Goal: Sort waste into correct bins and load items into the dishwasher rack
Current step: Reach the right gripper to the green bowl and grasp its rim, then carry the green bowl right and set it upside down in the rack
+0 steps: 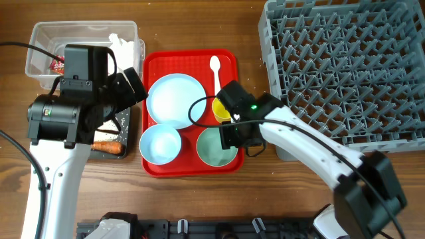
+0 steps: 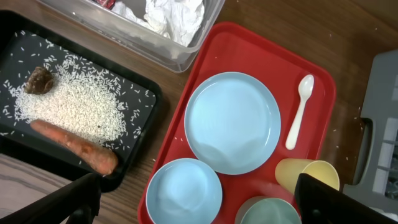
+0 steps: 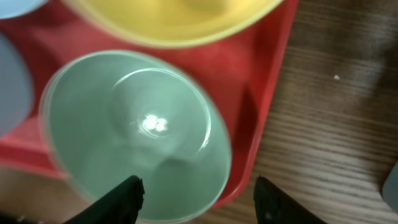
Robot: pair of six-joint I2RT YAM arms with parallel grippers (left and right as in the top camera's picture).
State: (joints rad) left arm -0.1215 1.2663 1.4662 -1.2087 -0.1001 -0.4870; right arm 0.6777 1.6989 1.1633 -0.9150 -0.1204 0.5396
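On the red tray (image 1: pixel 229 60) lie a light blue plate (image 1: pixel 175 99), two light blue bowls (image 1: pixel 160 144) (image 1: pixel 214 147), an upright yellow cup (image 1: pixel 221 109) and a white spoon (image 1: pixel 215 70). My left gripper (image 2: pixel 199 199) is open and empty high above the trays. My right gripper (image 3: pixel 196 199) is closing, straddling the right bowl's (image 3: pixel 134 134) rim and the tray edge. The clear tub (image 2: pixel 124 37) holds the napkin (image 2: pixel 171 15) and red wrapper (image 2: pixel 102 3). The black tray (image 2: pixel 143 93) holds rice (image 2: pixel 74 106), a brown scrap (image 2: pixel 39 80) and the carrot (image 2: pixel 74 145).
The grey dishwasher rack (image 1: pixel 345 66) stands at the right, close to the red tray, and holds nothing. In the overhead view the left arm hides most of the black tray. Bare wood table (image 3: pixel 336 124) lies right of the red tray.
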